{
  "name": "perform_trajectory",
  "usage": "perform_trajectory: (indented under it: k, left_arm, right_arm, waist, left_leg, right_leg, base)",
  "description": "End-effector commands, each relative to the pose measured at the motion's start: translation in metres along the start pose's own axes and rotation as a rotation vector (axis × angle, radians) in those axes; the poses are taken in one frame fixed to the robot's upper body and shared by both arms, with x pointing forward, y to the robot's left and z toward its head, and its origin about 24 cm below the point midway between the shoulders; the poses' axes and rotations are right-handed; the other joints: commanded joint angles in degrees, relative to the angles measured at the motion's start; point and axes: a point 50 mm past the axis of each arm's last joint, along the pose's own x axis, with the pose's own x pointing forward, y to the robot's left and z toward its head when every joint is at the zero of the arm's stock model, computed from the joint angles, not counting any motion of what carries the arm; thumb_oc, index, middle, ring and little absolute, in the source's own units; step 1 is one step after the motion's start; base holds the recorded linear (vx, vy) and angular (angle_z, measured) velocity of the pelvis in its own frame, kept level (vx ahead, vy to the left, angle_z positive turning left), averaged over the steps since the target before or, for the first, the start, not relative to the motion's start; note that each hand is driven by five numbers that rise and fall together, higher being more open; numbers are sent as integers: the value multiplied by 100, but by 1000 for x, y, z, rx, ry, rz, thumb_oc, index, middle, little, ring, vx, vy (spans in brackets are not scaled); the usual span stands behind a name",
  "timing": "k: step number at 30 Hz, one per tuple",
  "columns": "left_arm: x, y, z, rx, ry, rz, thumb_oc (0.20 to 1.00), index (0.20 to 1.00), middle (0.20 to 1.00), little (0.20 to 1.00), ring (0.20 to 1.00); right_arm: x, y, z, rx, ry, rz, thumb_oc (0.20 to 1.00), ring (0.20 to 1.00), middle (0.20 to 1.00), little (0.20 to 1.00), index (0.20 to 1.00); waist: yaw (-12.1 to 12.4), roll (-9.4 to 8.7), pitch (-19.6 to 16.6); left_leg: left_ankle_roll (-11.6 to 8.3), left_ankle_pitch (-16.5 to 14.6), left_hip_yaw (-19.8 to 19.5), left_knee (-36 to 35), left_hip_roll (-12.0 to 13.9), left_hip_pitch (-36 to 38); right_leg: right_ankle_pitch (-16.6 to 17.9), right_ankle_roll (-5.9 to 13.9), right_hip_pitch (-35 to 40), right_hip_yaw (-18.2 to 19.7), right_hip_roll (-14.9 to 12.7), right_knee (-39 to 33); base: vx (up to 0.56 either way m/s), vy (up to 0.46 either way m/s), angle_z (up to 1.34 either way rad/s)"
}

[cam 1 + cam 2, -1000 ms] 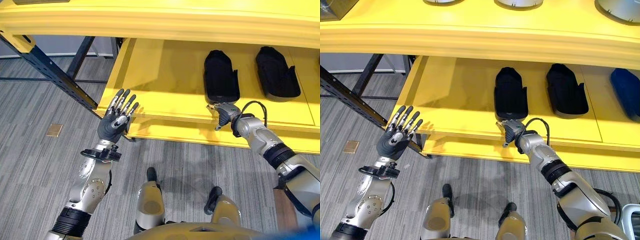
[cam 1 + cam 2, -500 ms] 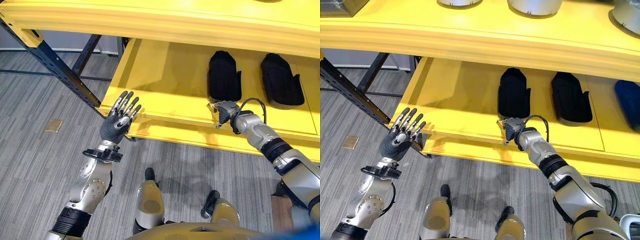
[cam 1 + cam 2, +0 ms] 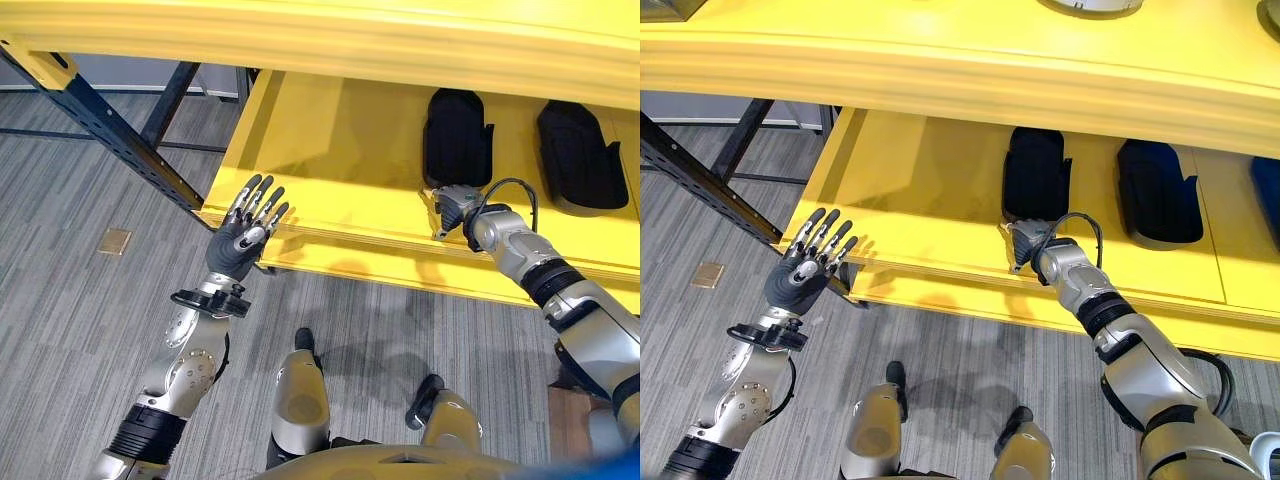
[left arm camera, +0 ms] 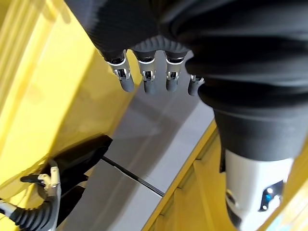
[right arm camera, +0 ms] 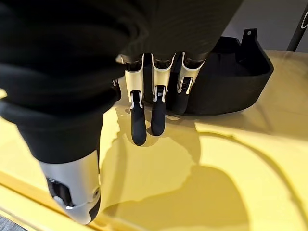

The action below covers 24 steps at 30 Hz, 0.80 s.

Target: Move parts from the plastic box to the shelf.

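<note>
Yellow shelf (image 3: 330,150) carrying two black parts (image 3: 457,137), nearest part just beyond relaxed, empty right hand (image 3: 448,210); left hand (image 3: 243,238) spread open off shelf edge; placing step judged done, next move: back for another

Lower shelf (image 3: 330,170) beneath the upper shelf (image 3: 330,40). On the lower shelf, two parts side by side: left part (image 3: 457,137), right part (image 3: 581,156). Right hand (image 3: 447,210) at the shelf's front edge, just before the left part. Left hand (image 3: 243,235) before the shelf's left front corner. Rack post (image 3: 110,135) to the left, over the floor (image 3: 70,310).
</note>
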Motion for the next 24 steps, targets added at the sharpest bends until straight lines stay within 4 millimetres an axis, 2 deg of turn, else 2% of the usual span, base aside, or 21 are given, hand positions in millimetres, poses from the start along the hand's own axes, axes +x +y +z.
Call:
perform_trajectory:
  k: [1,4,9,14,19,21,24]
  left_arm:
    - [12,-15,18,18,-94,-91,1000,1000,1000,1000,1000]
    - [11,-12,19,15,-105,-79,1000,1000,1000,1000,1000]
    - [4,-8,24,21,-134,-53,1000,1000,1000,1000,1000]
    - [-4,-7,32,41,-179,-37,1000,1000,1000,1000,1000]
    - [-8,-8,35,54,-206,-25,1000,1000,1000,1000,1000]
    - [-10,-9,36,57,-221,-13,1000,1000,1000,1000,1000]
    - [-12,-10,36,59,-233,-4,1000,1000,1000,1000,1000]
  right_arm:
    - [0,0,-10,52,35,45,1000,1000,1000,1000,1000]
    - [-2,13,-1,74,-24,102,1000,1000,1000,1000,1000]
    - [-18,35,17,172,-117,214,1000,1000,1000,1000,1000]
    - [-46,56,42,274,-222,280,1000,1000,1000,1000,1000]
    - [-66,60,54,314,-302,307,1000,1000,1000,1000,1000]
    - [-79,55,64,341,-362,300,1000,1000,1000,1000,1000]
    - [-87,51,69,390,-399,288,1000,1000,1000,1000,1000]
  waist:
    - [85,27,167]
    - [33,14,177]
    - [-121,-45,231]
    - [-361,-174,337]
    - [-494,-226,360]
    - [-562,-263,352]
    - [-604,-288,300]
  left_leg:
    - [186,-501,-49,547,54,-55]
    - [194,-508,-24,551,51,-55]
    - [227,-519,43,518,28,-52]
    - [257,-513,167,422,19,-15]
    - [276,-512,250,368,19,42]
    - [279,-507,293,320,15,106]
    - [274,-478,332,224,7,200]
  right_leg:
    - [63,-9,-93,-417,-33,273]
    - [62,-3,-92,-378,-21,251]
    - [50,18,-118,-262,24,216]
    - [93,58,-120,-132,142,57]
    - [105,67,-85,-28,242,-54]
    - [123,69,-14,14,322,-165]
    - [142,60,95,46,400,-315]
  base:
    - [0,0,0]
    - [4,38,0]
    - [-17,21,-2]
    - [-59,-2,-9]
    - [-54,9,-12]
    - [-51,5,-5]
    - [-25,4,-3]
